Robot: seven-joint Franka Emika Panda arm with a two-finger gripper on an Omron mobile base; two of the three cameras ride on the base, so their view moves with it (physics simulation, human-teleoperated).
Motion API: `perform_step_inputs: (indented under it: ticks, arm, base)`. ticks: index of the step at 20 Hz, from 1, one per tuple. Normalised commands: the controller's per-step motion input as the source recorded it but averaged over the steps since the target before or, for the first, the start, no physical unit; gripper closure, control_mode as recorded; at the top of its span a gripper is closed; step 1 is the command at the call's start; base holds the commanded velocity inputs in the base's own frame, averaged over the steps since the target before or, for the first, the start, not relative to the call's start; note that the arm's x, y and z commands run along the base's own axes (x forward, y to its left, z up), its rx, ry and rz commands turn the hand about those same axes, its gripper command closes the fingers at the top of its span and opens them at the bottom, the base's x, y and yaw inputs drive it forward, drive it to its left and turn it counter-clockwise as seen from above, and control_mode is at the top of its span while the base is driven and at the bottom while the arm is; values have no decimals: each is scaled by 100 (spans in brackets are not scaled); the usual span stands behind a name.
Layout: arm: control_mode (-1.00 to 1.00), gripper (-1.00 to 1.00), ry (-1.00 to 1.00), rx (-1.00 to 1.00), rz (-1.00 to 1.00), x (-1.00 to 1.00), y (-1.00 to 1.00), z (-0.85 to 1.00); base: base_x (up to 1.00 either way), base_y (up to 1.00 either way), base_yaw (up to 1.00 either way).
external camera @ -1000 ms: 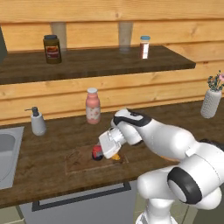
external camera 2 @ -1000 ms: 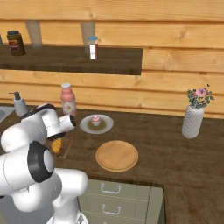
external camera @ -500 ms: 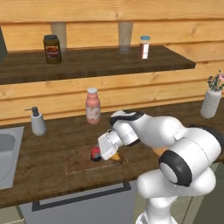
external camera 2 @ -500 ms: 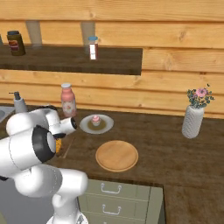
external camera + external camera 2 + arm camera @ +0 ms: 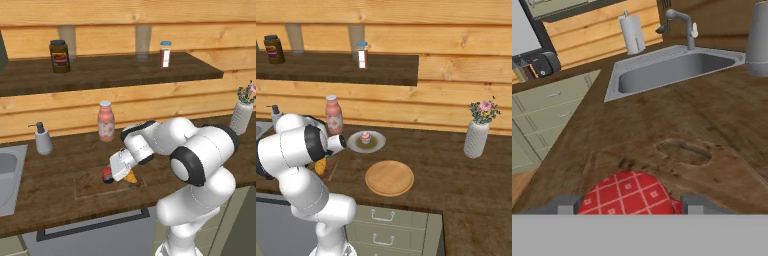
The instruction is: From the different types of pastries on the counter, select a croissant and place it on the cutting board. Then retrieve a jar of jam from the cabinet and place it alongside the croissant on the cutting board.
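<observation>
The claw (image 5: 626, 205) pinches the squat jam jar (image 5: 628, 196) by its sides over the board (image 5: 90, 182) beside the croissant (image 5: 131, 176): likely rigid, smooth glass, best gripped mid-body.

dark wood counter (image 5: 60, 192), cutting board (image 5: 90, 185), round plate (image 5: 389, 177), vase (image 5: 476, 139)

croissant (image 5: 131, 176) partly behind gripper (image 5: 116, 175), jar of jam (image 5: 628, 194) cut off below

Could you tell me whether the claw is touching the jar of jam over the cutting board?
Touching. In the hand view, the jar of jam sits between the claw fingertips, its red checked lid meeting both with no gap, above the cutting board.
</observation>
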Motion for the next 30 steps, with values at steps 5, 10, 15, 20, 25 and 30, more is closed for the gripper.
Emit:
perform_step_inputs:
  ticks: [5, 10, 15, 20, 25, 30]
  arm:
    - [-100, 100, 0, 0, 0, 19, 25, -37]
    - [-100, 100, -2, -3, 0, 3, 7, -44]
    - [-100, 100, -9, -10, 2, -15, -7, -32]
    - [-100, -100, -13, -12, 3, -14, -16, -33]
    - [-100, -100, -5, -4, 5, -2, -31, -15]
    - [-100, -100, 0, 3, 7, 0, -18, 21]
  base:
    - [0, 0, 0]
    - [0, 0, 0]
    - [0, 0, 0]
    - [0, 0, 0]
    - [0, 0, 0]
    - [0, 0, 0]
